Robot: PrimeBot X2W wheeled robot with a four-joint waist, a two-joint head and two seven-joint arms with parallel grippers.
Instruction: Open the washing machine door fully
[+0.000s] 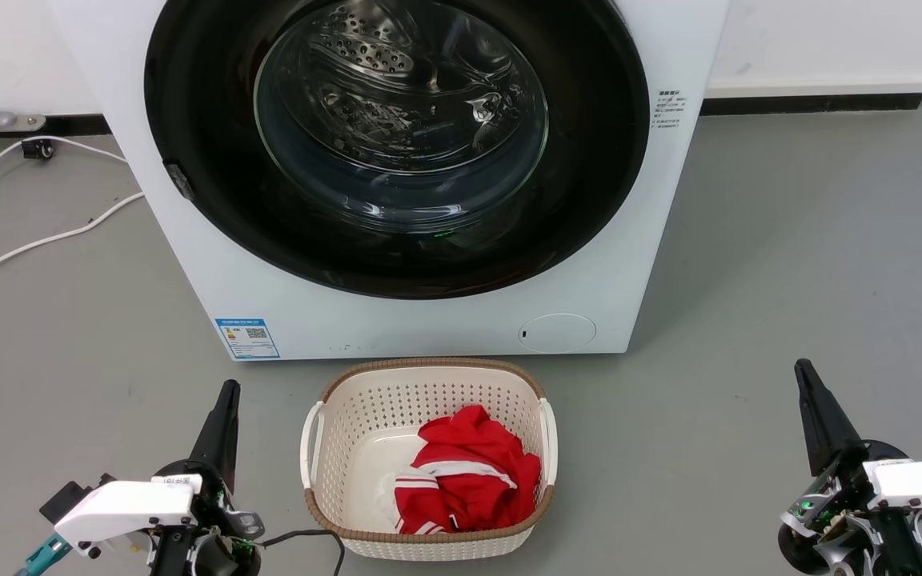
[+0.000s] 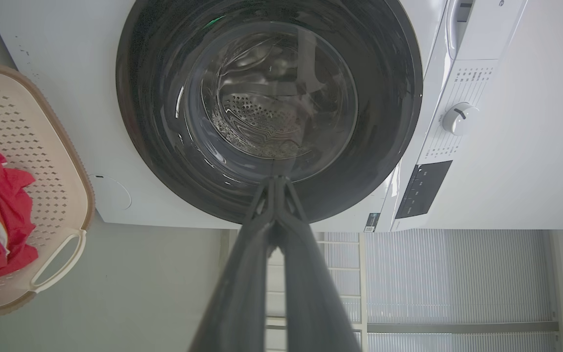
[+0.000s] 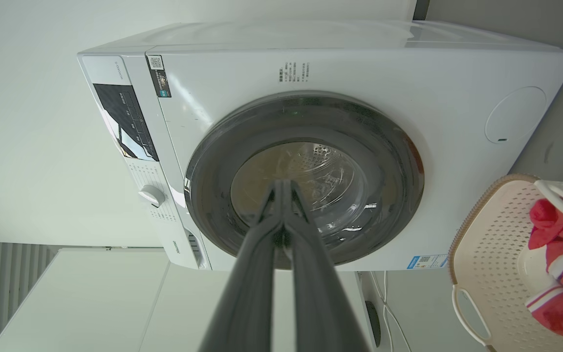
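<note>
The white washing machine takes the upper centre of the head view and stands on a grey floor. The washing machine door, with a wide glossy black rim and a clear glass centre, lies closed flat against the machine front at the top middle of the frame. The perforated steel drum is visible through the glass. In the lower centre, a cream laundry basket with a brown rim stands just beside the machine front. A red garment with white stripes lies inside it. The left gripper is at the lower left and the right gripper at the lower right, both well apart from the door. In each wrist view the two dark fingers are pressed together at the tips, with nothing between them. A blue label sticker is low on the left of the machine front, and a small round flap is low on the right
</note>
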